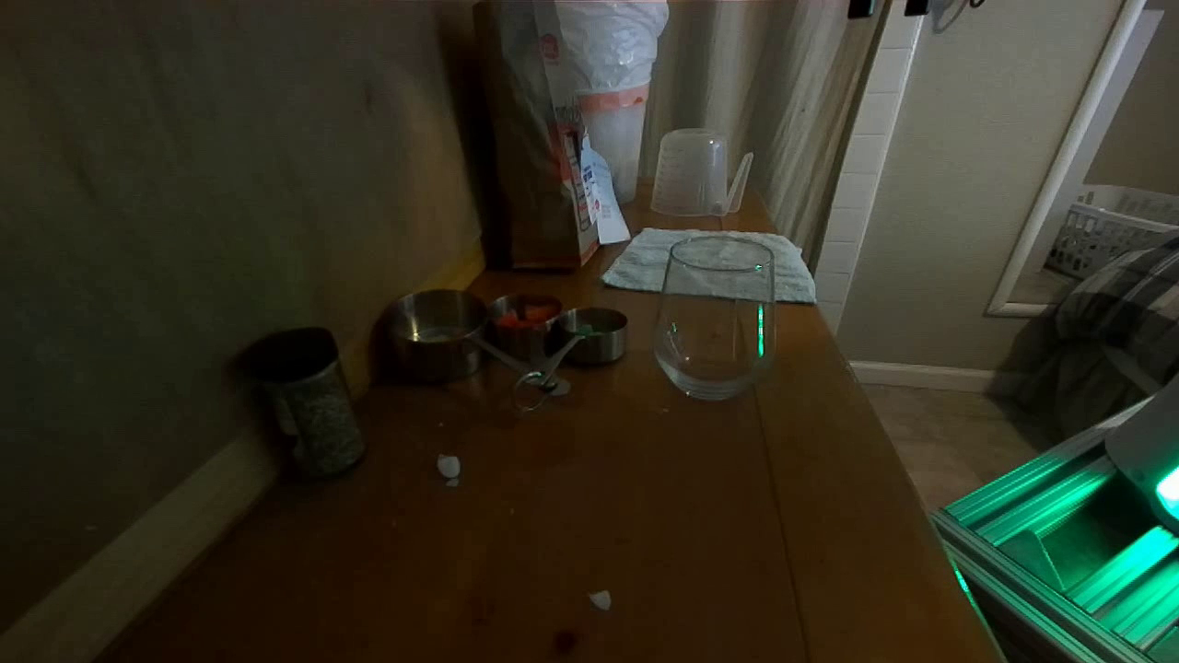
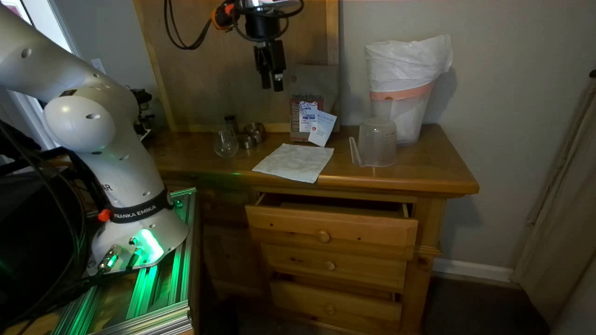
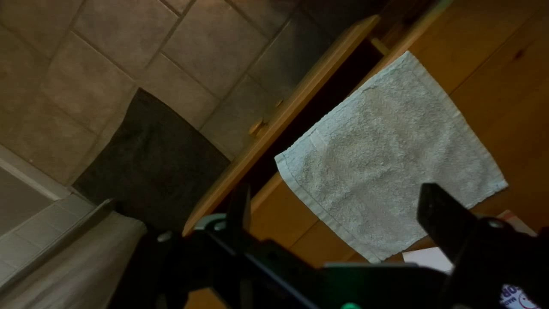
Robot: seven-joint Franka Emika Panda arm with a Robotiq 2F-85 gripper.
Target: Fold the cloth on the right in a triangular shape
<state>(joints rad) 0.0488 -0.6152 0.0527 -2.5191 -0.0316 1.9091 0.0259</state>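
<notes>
The pale grey-green cloth (image 2: 295, 162) lies spread flat and unfolded on the wooden desk, its near side reaching the front edge. In the wrist view the whole cloth (image 3: 386, 141) shows as a rough square, one side slightly past the desk edge over a drawer gap. In an exterior view part of the cloth (image 1: 640, 261) is seen behind a stemless glass. My gripper (image 2: 272, 87) hangs well above the desk, pointing down. From the wrist, the gripper (image 3: 335, 191) has its jaws wide apart with nothing between them, clear of the cloth.
The stemless glass (image 1: 714, 359) and metal measuring cups (image 1: 437, 331) stand beside the cloth. A paper bag (image 2: 302, 93) with a white card (image 2: 322, 128) is behind it. A plastic jug (image 2: 378, 144) and lined bin (image 2: 402, 111) stand on its other side. The top drawer (image 2: 330, 228) is pulled out.
</notes>
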